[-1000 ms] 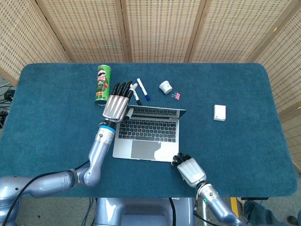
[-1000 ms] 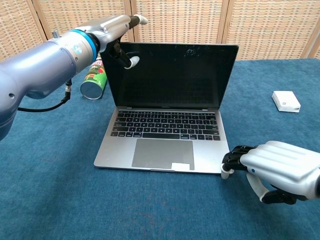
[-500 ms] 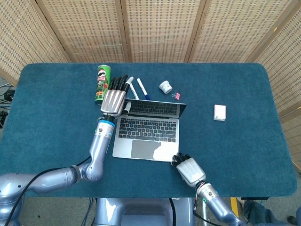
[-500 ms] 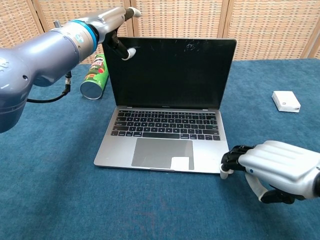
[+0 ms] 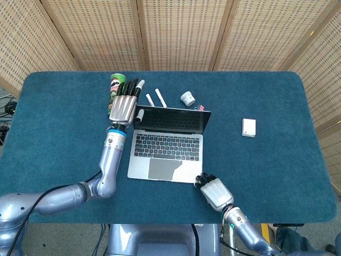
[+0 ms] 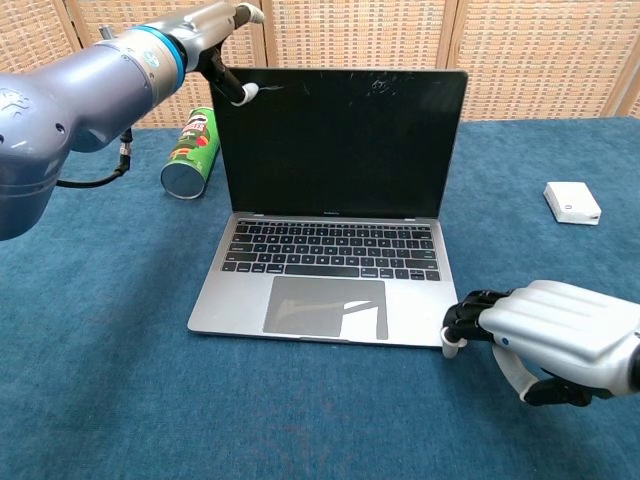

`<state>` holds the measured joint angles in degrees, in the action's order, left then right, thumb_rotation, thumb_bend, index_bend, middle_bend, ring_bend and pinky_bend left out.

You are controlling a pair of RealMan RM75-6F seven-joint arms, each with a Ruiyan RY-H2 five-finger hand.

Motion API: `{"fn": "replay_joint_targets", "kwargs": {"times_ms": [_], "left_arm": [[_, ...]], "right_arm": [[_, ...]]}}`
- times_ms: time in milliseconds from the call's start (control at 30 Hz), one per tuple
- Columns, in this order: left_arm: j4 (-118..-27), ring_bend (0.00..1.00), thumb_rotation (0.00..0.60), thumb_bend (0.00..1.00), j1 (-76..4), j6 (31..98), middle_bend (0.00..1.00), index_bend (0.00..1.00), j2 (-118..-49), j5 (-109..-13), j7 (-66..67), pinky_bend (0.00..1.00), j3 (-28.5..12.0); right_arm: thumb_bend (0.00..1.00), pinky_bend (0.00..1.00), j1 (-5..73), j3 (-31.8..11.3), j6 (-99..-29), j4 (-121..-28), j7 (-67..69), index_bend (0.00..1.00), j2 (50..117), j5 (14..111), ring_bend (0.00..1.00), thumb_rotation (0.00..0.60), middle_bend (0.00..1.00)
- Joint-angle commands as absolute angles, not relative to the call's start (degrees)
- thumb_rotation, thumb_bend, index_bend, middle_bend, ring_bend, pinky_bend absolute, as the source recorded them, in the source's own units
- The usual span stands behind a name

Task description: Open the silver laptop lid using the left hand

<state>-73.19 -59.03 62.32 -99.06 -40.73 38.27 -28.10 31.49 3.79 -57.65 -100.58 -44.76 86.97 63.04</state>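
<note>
At frame center I see the silver laptop (image 5: 166, 144) with its lid upright, my left hand (image 5: 123, 105) open, pushing the lid back at its upper left corner with the thumb, and my right hand (image 6: 548, 338) curled, fingertips touching the base's lower right corner.

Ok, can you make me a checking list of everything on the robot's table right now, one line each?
Surface: blue carpet-like table cover.
Job's things: silver laptop, lid up, screen dark.
Clutter: green chips can lying on its side; two markers; small white cup-like thing; pink clip; small white box.
Hands: left hand at the lid's top left corner, thumb on the screen side; right hand resting by the laptop's front right corner, fingertips touching it.
Cables: black cable along the left arm.
Surroundings: woven screen panels behind the table.
</note>
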Motion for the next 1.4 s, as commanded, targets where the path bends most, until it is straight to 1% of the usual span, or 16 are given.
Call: {"fn": "replay_joint_targets", "kwargs": {"times_ms": [33, 567, 733, 867, 1000, 1167, 1400], "left_arm": [[-72.37, 0.00, 0.600, 0.43, -59.12, 61.93, 0.00, 0.00, -99.01, -40.25, 37.70, 0.00, -27.97], [-70.15, 0.00, 0.600, 0.43, -59.47, 61.61, 0.00, 0.00, -98.29, -39.08, 35.52, 0.00, -27.45], [-71.04, 0.00, 0.600, 0.43, -59.17, 61.93, 0.00, 0.00, -97.52, -39.05, 35.31, 0.00, -27.10], [-73.42, 0.00, 0.600, 0.42, -58.31, 61.94, 0.00, 0.00, -96.14, -40.14, 34.32, 0.00, -26.21], [-77.76, 0.00, 0.600, 0.42, -56.46, 61.92, 0.00, 0.00, -93.20, -43.52, 31.92, 0.00, -24.67], [-85.26, 0.00, 0.600, 0.42, -52.75, 63.92, 0.00, 0.00, -86.99, -49.92, 28.56, 0.00, -22.48], [-92.55, 0.00, 0.600, 0.42, -47.85, 66.67, 0.00, 0.00, -78.88, -54.11, 24.40, 0.00, -21.86]], "right_arm": [[0.98, 0.24, 31.59, 3.88, -57.64, -100.53, -44.72, 0.25, 86.98, 63.08, 0.09, 0.600, 0.20], [0.98, 0.24, 32.10, 4.44, -57.94, -99.95, -44.60, 0.25, 87.43, 62.75, 0.09, 0.600, 0.20], [0.98, 0.24, 32.16, 4.49, -58.23, -100.11, -44.67, 0.25, 87.46, 62.60, 0.10, 0.600, 0.20], [0.98, 0.24, 32.03, 4.40, -59.19, -100.64, -44.73, 0.25, 87.43, 62.94, 0.10, 0.600, 0.20], [0.98, 0.24, 31.72, 4.23, -60.50, -101.19, -44.51, 0.25, 87.11, 63.88, 0.10, 0.600, 0.20], [0.98, 0.24, 30.89, 3.17, -63.37, -102.36, -41.67, 0.25, 85.44, 67.22, 0.10, 0.600, 0.20], [0.98, 0.24, 29.47, 0.93, -68.04, -101.17, -34.72, 0.25, 81.28, 73.00, 0.10, 0.600, 0.20]]}}
